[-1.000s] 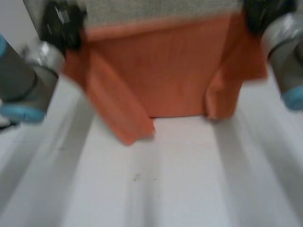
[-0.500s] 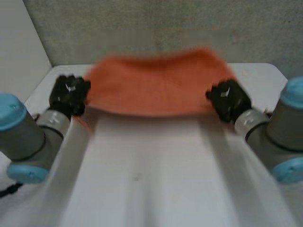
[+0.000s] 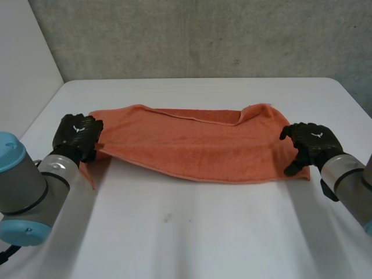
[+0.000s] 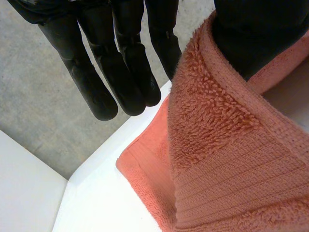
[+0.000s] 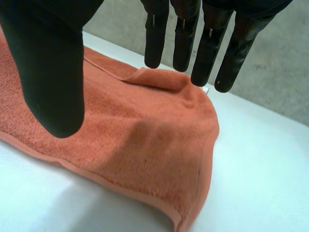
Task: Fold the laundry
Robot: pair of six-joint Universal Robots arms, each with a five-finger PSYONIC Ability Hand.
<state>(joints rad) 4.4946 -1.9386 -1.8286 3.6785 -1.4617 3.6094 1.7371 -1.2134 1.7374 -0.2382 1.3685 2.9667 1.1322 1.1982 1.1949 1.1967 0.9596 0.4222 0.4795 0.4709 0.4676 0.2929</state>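
Down from its lift a second ago, the orange towel [image 3: 192, 145] lies across the white table [image 3: 192, 232], 9 to 3 o'clock. Its 9 o'clock corner is still held by the straight-fingered left hand [image 3: 75, 135], partly hiding the thumb [image 4: 251, 34]. The right hand [image 3: 311, 142] hovers with fingers spread at the 3 o'clock end.

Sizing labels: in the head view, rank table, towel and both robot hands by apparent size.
1. table
2. towel
3. left robot hand and right robot hand: look alike, so unranked.
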